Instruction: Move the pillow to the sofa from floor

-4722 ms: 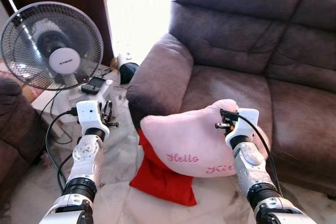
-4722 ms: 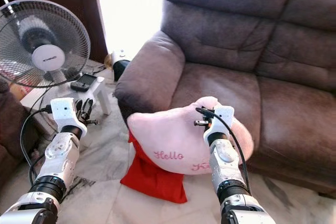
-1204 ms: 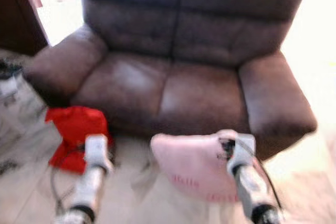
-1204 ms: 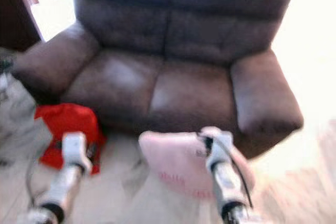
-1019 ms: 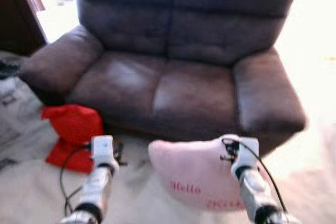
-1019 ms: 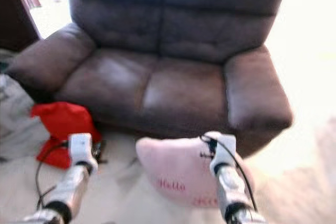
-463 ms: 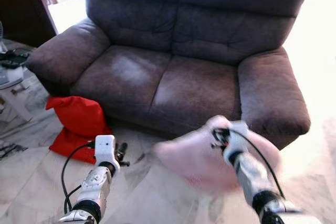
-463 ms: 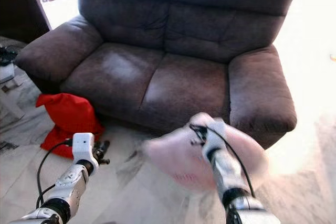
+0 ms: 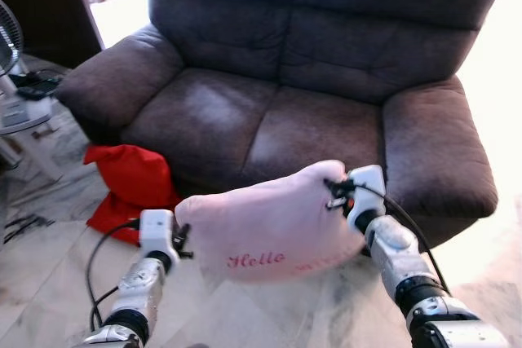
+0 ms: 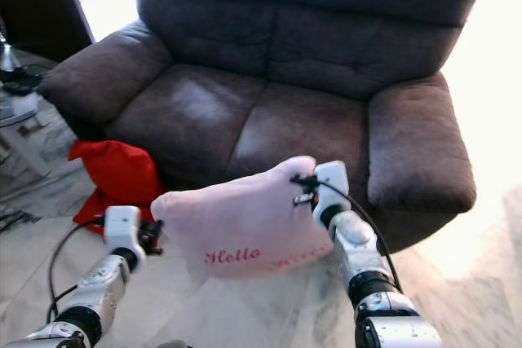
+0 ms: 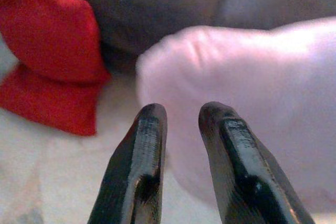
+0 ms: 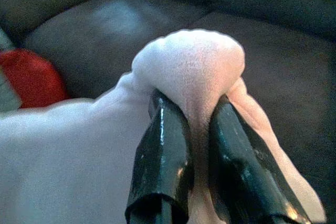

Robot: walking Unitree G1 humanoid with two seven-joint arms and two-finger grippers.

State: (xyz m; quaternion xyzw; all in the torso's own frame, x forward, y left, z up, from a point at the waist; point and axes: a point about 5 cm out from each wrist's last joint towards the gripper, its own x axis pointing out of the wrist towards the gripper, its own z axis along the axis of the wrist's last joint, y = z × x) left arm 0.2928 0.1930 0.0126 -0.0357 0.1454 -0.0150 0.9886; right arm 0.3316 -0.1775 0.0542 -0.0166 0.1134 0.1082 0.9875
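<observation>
The soft pink pillow with red "Hello" lettering [image 9: 273, 230] hangs off the floor, its long axis stretching sideways from the right gripper [image 12: 191, 124] toward the left gripper [image 11: 178, 124]. The right gripper is clamped on a bunched corner of the pillow. The left gripper's fingers stand slightly apart, holding nothing, just beside the pillow's far end. The dark brown plush sofa [image 9: 318, 112] lies just ahead of both grippers, its seat beyond the pillow.
</observation>
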